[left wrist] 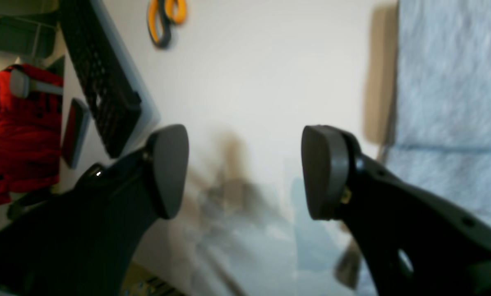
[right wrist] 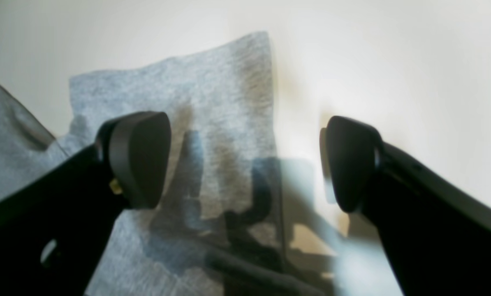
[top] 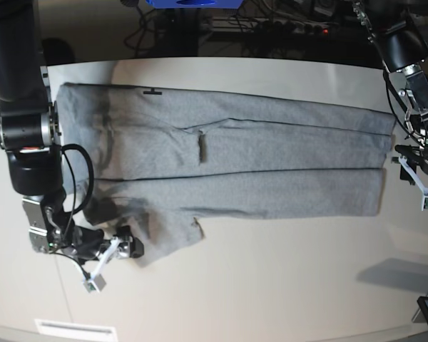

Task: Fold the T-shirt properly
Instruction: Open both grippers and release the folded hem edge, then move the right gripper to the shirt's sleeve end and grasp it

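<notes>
Apparently the work stands between folds. The T-shirt (top: 228,160) lies flat across the middle of the base view on the table (top: 285,285), already narrowed into a long band with lengthwise creases, and one sleeve (top: 167,239) juts out toward the lower left. Over that sleeve hovers the right gripper (right wrist: 245,162), jaws spread wide and empty, one pad above the grey cloth and one above bare tabletop. At the right edge of the base view, by the shirt's end, the left gripper (left wrist: 245,170) also stands spread, holding nothing. Next, I judge, the sleeve needs pinching at its edge and laying inward over the band. No lettering, brand or label is readable; only plain heather grey shows.
</notes>
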`<action>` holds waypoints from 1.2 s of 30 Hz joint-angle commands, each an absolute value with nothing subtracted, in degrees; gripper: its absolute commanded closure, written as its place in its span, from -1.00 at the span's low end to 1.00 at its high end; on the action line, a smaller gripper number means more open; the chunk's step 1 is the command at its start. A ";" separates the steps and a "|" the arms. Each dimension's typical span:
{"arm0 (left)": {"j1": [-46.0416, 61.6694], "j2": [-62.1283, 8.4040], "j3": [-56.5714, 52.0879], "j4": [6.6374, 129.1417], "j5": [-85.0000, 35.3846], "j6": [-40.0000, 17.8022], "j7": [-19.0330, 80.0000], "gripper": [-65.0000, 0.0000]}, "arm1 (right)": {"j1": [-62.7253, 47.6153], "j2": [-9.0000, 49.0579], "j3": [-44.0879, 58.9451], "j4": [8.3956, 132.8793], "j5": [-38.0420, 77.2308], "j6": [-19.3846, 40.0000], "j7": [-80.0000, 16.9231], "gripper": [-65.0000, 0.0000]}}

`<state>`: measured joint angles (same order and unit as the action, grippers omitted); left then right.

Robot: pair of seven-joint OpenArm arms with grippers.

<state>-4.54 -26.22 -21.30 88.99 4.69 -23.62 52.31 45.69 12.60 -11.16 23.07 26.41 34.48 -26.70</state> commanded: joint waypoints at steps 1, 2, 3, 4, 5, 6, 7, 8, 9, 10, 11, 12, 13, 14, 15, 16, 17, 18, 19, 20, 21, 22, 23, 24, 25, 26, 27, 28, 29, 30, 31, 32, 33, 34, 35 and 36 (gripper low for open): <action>-5.14 -27.65 -21.67 90.68 4.97 -22.99 51.30 -0.30 | 48.22 12.97 -10.95 23.08 27.12 34.86 -25.27 -0.75; -4.79 -27.65 -21.67 90.86 4.97 -22.99 51.30 -0.30 | 48.22 12.88 -10.95 22.55 27.12 34.86 -24.92 -0.75; -4.53 -27.65 -21.67 90.86 4.97 -22.99 51.30 -0.30 | 48.13 12.62 -11.21 22.29 27.03 34.86 -24.57 -0.75; -4.26 -27.65 -21.67 90.86 4.97 -22.99 51.30 -0.30 | 48.04 11.91 -12.18 22.29 27.03 34.86 -24.48 -0.75; -4.26 -27.65 -21.67 90.86 4.97 -22.99 51.30 -0.30 | 47.60 11.56 -13.49 22.29 27.03 34.86 -24.48 -0.75; -4.26 -27.65 -21.67 90.86 4.97 -22.99 51.30 -0.30 | 47.16 11.47 -14.64 22.20 27.03 34.77 -24.40 -0.75; -4.26 -27.65 -21.67 90.86 4.97 -22.99 51.30 -0.30 | 46.90 11.38 -15.25 22.20 27.12 34.77 -24.31 -0.75; -4.26 -27.65 -21.67 90.86 4.97 -22.99 51.30 -0.30 | 46.64 11.38 -15.69 22.20 27.12 34.77 -24.22 -0.75; -4.26 -27.65 -21.67 90.86 4.97 -22.99 51.30 -0.30 | 46.29 11.30 -15.87 22.20 27.12 34.77 -24.22 -0.75; -4.26 -27.65 -21.67 90.86 4.97 -22.99 51.30 -0.30 | 46.11 10.95 -15.96 22.20 27.12 34.77 -24.22 -0.75; -4.26 -27.65 -21.67 90.86 4.97 -22.99 51.30 -0.30 | 46.11 10.68 -16.04 22.20 27.12 34.77 -24.22 -0.74; -4.26 -27.65 -21.67 90.86 4.97 -22.99 51.30 -0.30 | 46.11 10.68 -16.04 22.20 27.12 34.77 -24.40 -0.73; -4.26 -27.65 -21.67 90.86 4.97 -22.99 51.30 -0.30 | 46.02 10.59 -16.04 22.20 27.12 34.77 -24.57 -0.73; -4.26 -27.65 -21.67 90.86 4.97 -22.99 51.30 -0.30 | 46.02 10.59 -16.04 22.20 27.12 34.86 -24.66 -0.73; -4.26 -27.65 -21.67 90.86 4.97 -22.99 51.30 -0.30 | 46.02 10.59 -16.04 22.20 27.12 34.86 -24.66 -0.73; -4.26 -27.65 -21.67 90.86 4.97 -22.99 51.30 -0.30 | 46.02 10.59 -16.04 22.20 27.12 34.86 -24.66 -0.72; -4.26 -27.65 -21.67 90.86 4.97 -22.99 51.30 -0.30 | 46.02 10.51 -16.04 22.20 27.12 34.86 -24.66 -0.67; -4.26 -27.65 -21.67 90.86 4.97 -22.99 51.30 -0.30 | 46.02 10.51 -16.04 22.20 27.12 34.86 -24.66 -0.58; -4.26 -27.65 -21.67 90.68 4.97 -22.99 51.30 -0.30 | 46.02 10.51 -16.04 22.20 27.12 34.86 -24.66 -0.45; -4.35 -27.65 -21.67 90.51 4.97 -22.99 51.30 -0.30 | 46.02 10.51 -16.04 22.20 27.12 34.86 -24.66 -0.27; -4.35 -27.65 -21.67 90.51 4.97 -22.99 51.30 -0.30 | 46.02 10.51 -16.04 22.20 27.12 34.86 -24.66 -0.10; -4.35 -27.65 -21.67 90.51 4.97 -22.99 51.30 -0.30 | 46.02 10.42 -16.04 22.20 27.12 34.86 -24.66 0.12; -4.35 -27.65 -21.67 90.51 4.97 -22.99 51.30 -0.30 | 46.02 10.42 -16.04 22.20 27.12 34.86 -24.66 0.35; -4.35 -27.65 -21.67 90.42 4.97 -22.99 51.30 -0.30 | 46.02 10.42 -16.04 22.20 27.12 34.86 -24.66 0.59; -4.44 -27.65 -21.67 90.42 4.97 -22.99 51.30 -0.30 | 46.02 10.42 -16.04 22.20 27.21 34.86 -24.66 0.80; -4.44 -27.65 -21.67 90.42 4.97 -22.99 51.30 -0.30 | 46.02 10.42 -16.04 22.20 27.21 34.86 -24.66 0.99; -4.53 -27.65 -21.67 90.42 4.97 -22.99 51.30 -0.30 | 46.02 10.42 -16.04 22.20 27.21 34.86 -24.66 1.00; -4.53 -27.65 -21.67 90.42 4.97 -22.99 51.30 -0.30 | 46.02 10.42 -16.04 22.20 27.21 34.86 -24.66 0.99; -4.62 -27.65 -21.58 90.42 4.97 -22.99 51.30 -0.30 | 46.02 10.42 -16.04 22.20 27.21 34.86 -24.66 0.98; -4.62 -27.65 -21.58 90.42 4.97 -22.99 51.30 -0.30 | 46.02 10.42 -16.04 22.20 27.21 34.86 -24.66 0.99; -4.70 -27.56 -21.58 90.42 4.97 -22.99 51.30 -0.30 | 46.02 10.42 -16.04 22.29 27.21 34.86 -24.66 1.00; -4.70 -27.56 -21.41 90.42 4.97 -22.99 51.30 -0.30 | 46.02 10.42 -15.78 22.37 27.21 34.86 -24.66 1.00; -4.79 -27.56 -21.23 90.42 4.97 -22.99 51.30 -0.30 | 46.02 10.42 -15.78 22.37 27.21 35.03 -24.66 1.00; -4.79 -27.47 -21.14 90.42 4.97 -22.99 51.30 -0.30 | 46.11 10.42 -15.78 22.46 27.30 35.21 -24.66 1.00; -4.79 -27.38 -21.14 90.42 4.97 -22.99 51.30 -0.30 | 46.20 10.51 -15.78 22.90 27.38 35.21 -24.75 1.00; -4.79 -27.38 -21.14 90.33 4.97 -22.99 51.30 -0.30 | 46.11 10.51 -15.87 24.13 27.38 35.21 -25.01 1.00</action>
